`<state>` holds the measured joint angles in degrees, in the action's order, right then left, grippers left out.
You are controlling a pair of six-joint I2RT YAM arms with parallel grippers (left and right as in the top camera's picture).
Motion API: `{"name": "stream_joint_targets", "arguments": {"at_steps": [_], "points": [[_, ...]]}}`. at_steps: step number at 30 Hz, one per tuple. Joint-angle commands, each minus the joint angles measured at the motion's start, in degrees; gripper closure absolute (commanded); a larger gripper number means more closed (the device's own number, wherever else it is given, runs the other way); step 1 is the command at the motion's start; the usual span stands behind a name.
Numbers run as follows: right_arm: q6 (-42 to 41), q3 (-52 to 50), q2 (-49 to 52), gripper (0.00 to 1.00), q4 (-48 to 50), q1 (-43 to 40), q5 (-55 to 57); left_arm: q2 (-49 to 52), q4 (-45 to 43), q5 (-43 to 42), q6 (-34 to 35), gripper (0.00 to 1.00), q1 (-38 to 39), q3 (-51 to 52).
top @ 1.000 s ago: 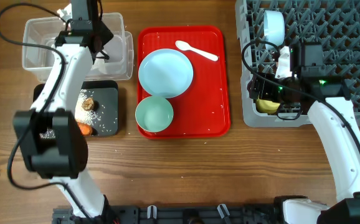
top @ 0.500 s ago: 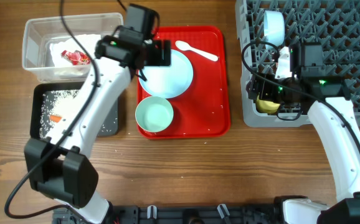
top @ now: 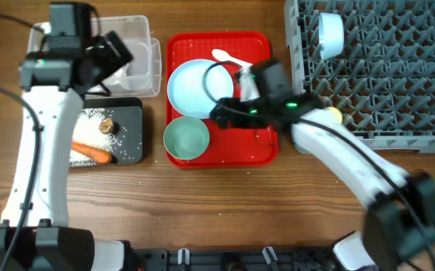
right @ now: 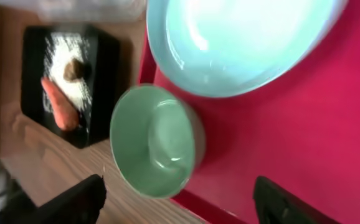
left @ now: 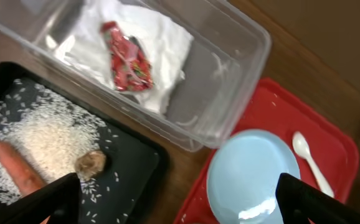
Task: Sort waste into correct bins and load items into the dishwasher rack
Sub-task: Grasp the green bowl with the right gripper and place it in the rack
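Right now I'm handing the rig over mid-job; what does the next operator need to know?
Left end effector: open, empty, above the clear tub and black tray.
Right end effector: open, empty, over the red tray by the mint-green bowl.
Done: napkins and red wrapper in the tub; rice, carrot and brown lump in the black tray; pale blue bowl and yellow cup in the rack.
Left to do: plate, mint-green bowl and white spoon, all on the red tray, go to the rack.
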<state>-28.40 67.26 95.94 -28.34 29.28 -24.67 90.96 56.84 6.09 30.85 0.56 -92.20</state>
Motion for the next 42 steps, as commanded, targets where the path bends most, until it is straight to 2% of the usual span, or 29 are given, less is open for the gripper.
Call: {"name": "stream_joint_targets", "arguments": {"at_steps": [1,3,6,10,11,13,14,19,22,25,28,29,31,34,40,42], "points": [[-9.6,0.7,10.8,0.27,6.2,3.5,-9.3,0.3,0.2,-0.1,3.1,0.0,-5.0,0.0],[-13.0,1.8,16.0,0.28,5.8,4.3,-11.2,0.3,0.9,-0.1,3.1,0.0,-6.4,0.0],[-14.7,5.0,21.2,0.37,4.9,4.2,-12.8,0.3,2.0,-0.1,3.1,0.0,-6.8,0.0],[-14.6,6.8,22.6,0.72,3.2,4.3,-12.7,0.3,2.8,-0.1,3.1,0.0,-6.8,0.0],[-14.6,6.8,22.6,0.75,3.2,4.3,-12.9,0.3,2.9,-0.1,3.1,0.0,-6.8,0.0],[-13.8,6.8,21.9,0.91,2.1,4.0,-12.9,0.3,2.9,-0.1,3.1,0.0,-6.8,0.0],[-13.3,6.8,21.2,0.96,1.3,3.8,-12.6,0.3,3.0,-0.1,3.1,0.0,-6.8,0.0],[-7.0,6.8,10.5,0.96,-6.8,1.5,-2.1,0.3,3.0,-0.1,3.1,0.0,-6.8,0.0],[-4.4,6.8,-2.2,0.96,-13.7,-3.3,9.0,0.3,3.0,-0.1,3.1,0.0,-6.8,0.0],[-0.1,6.8,-11.9,0.96,-19.5,-9.7,34.6,0.3,3.0,-0.1,3.1,0.0,-6.8,0.0],[0.1,6.8,-13.0,0.96,-21.8,-13.3,64.3,0.3,3.0,-0.1,3.1,0.0,-6.8,0.0],[0.0,6.8,-12.9,0.96,-21.2,-14.3,71.1,0.3,3.0,-0.1,3.1,0.0,-6.8,0.0],[0.7,6.7,-12.6,0.96,-17.0,-16.7,82.7,0.3,3.0,-0.1,3.1,0.0,-6.8,0.0],[9.3,6.5,-11.1,0.96,-6.8,-21.2,93.9,0.3,3.0,-0.1,3.1,0.0,-6.8,0.0],[33.9,6.5,-1.9,0.96,15.4,-29.4,94.3,0.3,3.0,-0.1,3.1,0.0,-6.8,0.0],[47.4,6.5,3.3,0.96,28.8,-30.2,93.9,0.3,3.0,-0.1,3.1,0.0,-6.8,0.0]]}}
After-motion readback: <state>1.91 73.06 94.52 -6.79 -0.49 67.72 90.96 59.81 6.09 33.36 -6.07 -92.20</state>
